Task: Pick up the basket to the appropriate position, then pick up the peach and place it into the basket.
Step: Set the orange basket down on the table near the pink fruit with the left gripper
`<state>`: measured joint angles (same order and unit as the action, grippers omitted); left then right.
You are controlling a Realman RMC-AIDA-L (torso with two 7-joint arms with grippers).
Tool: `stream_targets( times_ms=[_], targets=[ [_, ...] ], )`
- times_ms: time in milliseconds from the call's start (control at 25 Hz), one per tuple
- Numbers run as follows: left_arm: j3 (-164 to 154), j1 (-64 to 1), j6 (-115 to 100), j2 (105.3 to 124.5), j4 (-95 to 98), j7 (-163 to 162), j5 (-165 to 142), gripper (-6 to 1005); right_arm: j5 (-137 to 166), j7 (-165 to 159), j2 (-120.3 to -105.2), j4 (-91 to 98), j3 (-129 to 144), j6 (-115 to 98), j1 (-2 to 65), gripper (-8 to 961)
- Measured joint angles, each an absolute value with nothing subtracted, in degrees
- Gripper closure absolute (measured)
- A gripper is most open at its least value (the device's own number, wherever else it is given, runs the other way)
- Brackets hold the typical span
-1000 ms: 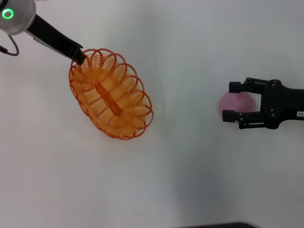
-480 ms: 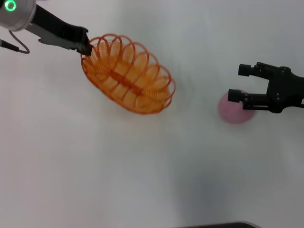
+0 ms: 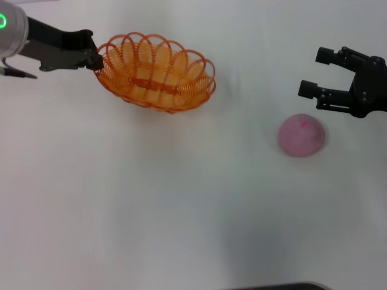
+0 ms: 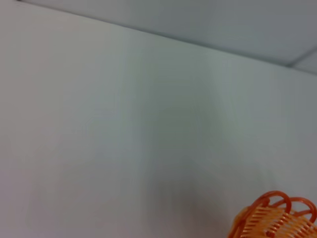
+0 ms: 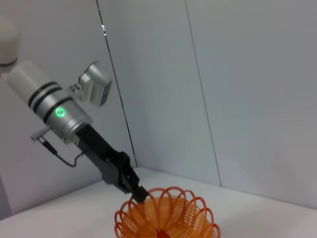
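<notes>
The oval orange basket (image 3: 155, 72) hangs tilted above the white table at the back left, gripped by its left rim. My left gripper (image 3: 95, 61) is shut on that rim. The basket also shows in the left wrist view (image 4: 275, 218) and in the right wrist view (image 5: 166, 215), where the left gripper (image 5: 137, 192) pinches its rim. The pink peach (image 3: 301, 135) lies on the table at the right. My right gripper (image 3: 319, 72) is open and empty, raised behind and to the right of the peach, apart from it.
The white table (image 3: 181, 205) spreads under everything. A dark edge (image 3: 272, 286) shows at the table's front. Pale wall panels (image 5: 237, 74) stand behind the table.
My left gripper has swung the basket toward the back, turning it from tilted lengthwise to nearly level. My right gripper has lifted off the peach and drawn back to the right, open.
</notes>
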<state>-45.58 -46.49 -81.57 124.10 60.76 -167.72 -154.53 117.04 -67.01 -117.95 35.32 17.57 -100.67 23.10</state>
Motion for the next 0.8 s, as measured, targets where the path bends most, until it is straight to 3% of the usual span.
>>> stream_targets(
  times_ms=[800],
  targets=[
    [-46.1, -38.7, -75.0, 124.47, 55.4, -170.2, -145.1, 967, 114.8, -65.4, -116.86, 35.6, 17.6, -101.1, 24.1, 13]
  ],
)
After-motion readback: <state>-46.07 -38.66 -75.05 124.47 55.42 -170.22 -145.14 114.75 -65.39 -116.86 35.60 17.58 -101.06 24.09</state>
